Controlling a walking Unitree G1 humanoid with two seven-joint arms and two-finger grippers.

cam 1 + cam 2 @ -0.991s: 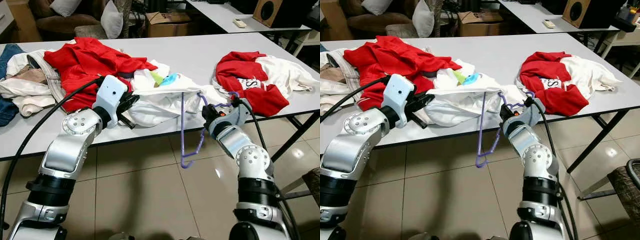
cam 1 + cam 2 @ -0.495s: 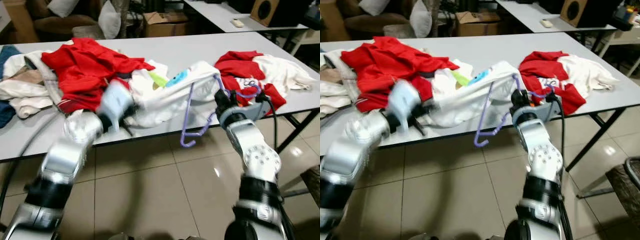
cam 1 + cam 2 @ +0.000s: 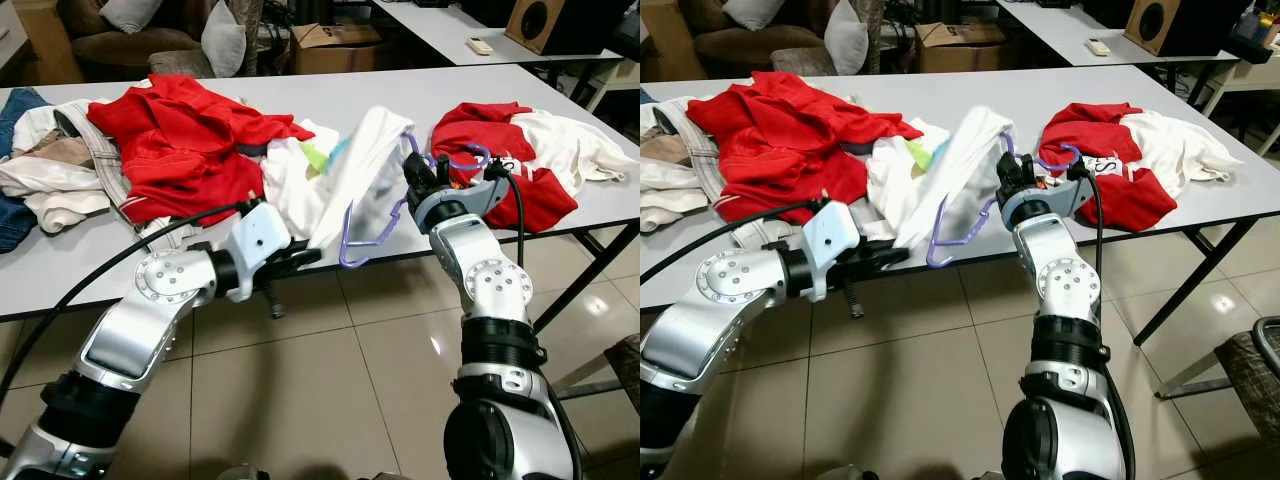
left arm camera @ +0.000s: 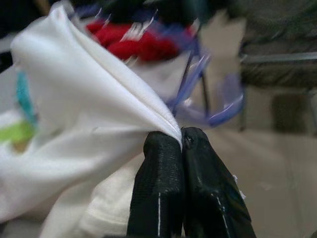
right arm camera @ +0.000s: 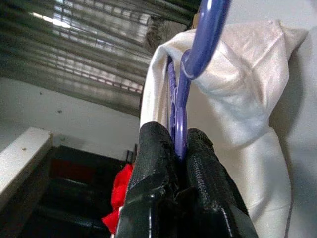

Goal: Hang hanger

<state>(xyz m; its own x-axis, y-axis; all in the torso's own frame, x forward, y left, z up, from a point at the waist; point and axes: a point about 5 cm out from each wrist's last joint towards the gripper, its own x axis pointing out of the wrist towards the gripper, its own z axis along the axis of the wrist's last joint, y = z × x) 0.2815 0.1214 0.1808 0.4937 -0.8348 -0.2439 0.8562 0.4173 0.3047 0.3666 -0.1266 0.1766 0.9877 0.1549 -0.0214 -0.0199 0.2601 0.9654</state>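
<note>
Left gripper (image 4: 179, 144) fingers pressed flat together, pinching a fold of the white fabric shirt (image 3: 360, 175) just past the front edge of the long grey table (image 3: 320, 110). Right gripper (image 5: 176, 148) fingers closed tight around the wire of the thin purple plastic hanger (image 3: 370, 222), up beside the shirt's raised end above the table edge.

Hanger sitting partly inside the shirt, lower bar and one curved corner sticking out below the cloth, a purple loop (image 3: 462, 158) poking out next to the right wrist. Shirt stretched on a slant between the two grippers, with green and turquoise print (image 3: 328, 155) showing near the top.

Crowding the table: one big crumpled red garment (image 3: 185, 140) left of the shirt, beige and white clothes (image 3: 50, 175) plus a bit of blue denim (image 3: 15, 215) at the far left, and one red-and-white shirt (image 3: 525, 160) bunched up to the right, just behind the right gripper. Black cable (image 3: 90, 290) looping along the left arm. Glossy tiled floor (image 3: 330, 390) underneath, cardboard box (image 3: 335, 45) and cushions (image 3: 222, 35) behind the table.
</note>
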